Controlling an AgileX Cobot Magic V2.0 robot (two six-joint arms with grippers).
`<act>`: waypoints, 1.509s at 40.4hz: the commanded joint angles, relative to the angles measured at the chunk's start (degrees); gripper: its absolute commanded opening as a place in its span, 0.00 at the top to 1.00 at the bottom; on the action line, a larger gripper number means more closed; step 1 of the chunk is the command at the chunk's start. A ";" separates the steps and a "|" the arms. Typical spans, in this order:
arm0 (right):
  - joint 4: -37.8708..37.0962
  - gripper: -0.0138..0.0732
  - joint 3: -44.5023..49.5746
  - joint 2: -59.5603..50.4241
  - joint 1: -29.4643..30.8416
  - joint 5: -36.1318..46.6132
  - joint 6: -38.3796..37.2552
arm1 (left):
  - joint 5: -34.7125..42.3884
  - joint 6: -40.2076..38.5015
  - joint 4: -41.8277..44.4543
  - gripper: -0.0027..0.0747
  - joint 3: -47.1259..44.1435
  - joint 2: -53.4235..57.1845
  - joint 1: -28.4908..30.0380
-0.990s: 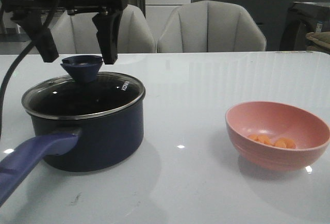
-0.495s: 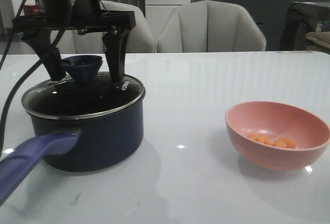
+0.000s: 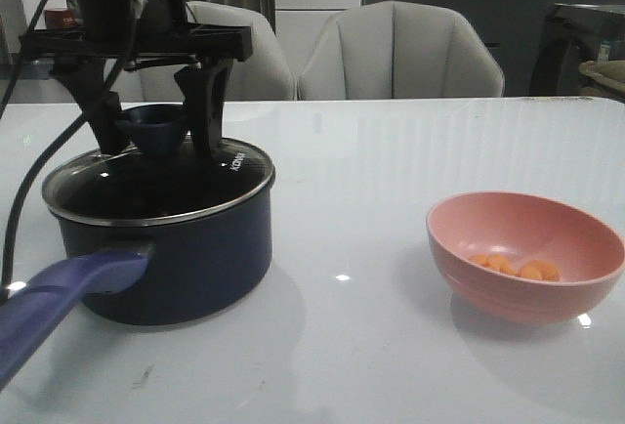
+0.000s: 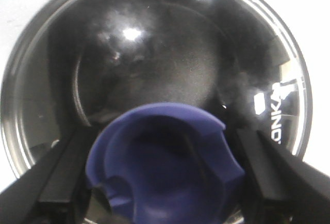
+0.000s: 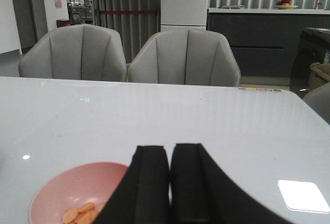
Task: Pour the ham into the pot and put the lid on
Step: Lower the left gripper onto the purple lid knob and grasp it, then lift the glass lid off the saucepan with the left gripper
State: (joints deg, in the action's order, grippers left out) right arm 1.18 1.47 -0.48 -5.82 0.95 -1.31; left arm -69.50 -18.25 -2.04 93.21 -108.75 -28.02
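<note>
1. The left gripper point(image 3: 151, 131) hangs straight down over the pot point(image 3: 161, 238). Its upper body runs off the top of the front view, and black cables cross in front of it.
2. Its two dark fingers point(image 3: 205, 111) stand spread, one on each side of the lid's purple-blue knob point(image 3: 153, 127). Whether the pads touch the knob I cannot tell: in the left wrist view the fingers point(image 4: 268, 177) lie close beside the knob point(image 4: 165, 167), and dark gaps and shadow blur the edges.
3. The lid point(image 3: 156, 182) sits level on the pot's rim, directly beneath the left gripper, with its knob pointing straight up between the fingers. Glare and dark reflections on the glass hide the pot's inside in both views; white lettering point(image 4: 283, 115) is only partly readable.
4. The pot's long handle point(image 3: 59, 297) runs from the pot wall toward the camera and to the left, away from the gripper above, and is cut off at the picture's edge.
5. The right gripper point(image 5: 169, 182) has its fingers pressed together with only a thin seam between them, holding nothing. It does not appear in the front view.
6. The ham point(image 5: 82, 213) lies in the pink bowl point(image 3: 525, 253), just beyond the right gripper's fingers, which cover the bowl's near side. Only a few orange pieces point(image 3: 516, 267) show.
7. The bowl stands on the white table point(image 3: 391, 170), well apart from the pot and the left gripper.
</note>
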 commanded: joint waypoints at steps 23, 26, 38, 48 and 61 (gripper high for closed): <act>-0.65 0.64 0.60 -1.18 0.06 4.33 0.17 | 0.34 -0.68 -1.50 0.71 1.71 1.61 -0.11; -0.65 0.64 0.60 -1.18 0.06 4.33 0.17 | 0.34 -0.68 -1.50 0.71 2.84 1.61 -0.11; -0.65 0.64 0.60 -1.18 0.06 4.33 0.17 | -1.83 -0.68 -1.50 0.71 9.44 1.61 -0.11; -0.65 0.64 0.60 -1.18 0.06 4.33 0.17 | -2.37 -0.68 1.54 0.71 10.22 2.11 -0.11; -0.65 0.64 0.60 -1.18 0.06 4.33 0.17 | -4.14 1.66 6.05 0.71 9.53 6.92 4.14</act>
State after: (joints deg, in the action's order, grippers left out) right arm 1.18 1.47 -0.48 -5.82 0.95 -1.31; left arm -71.23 -17.54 3.68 101.35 -107.34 -25.65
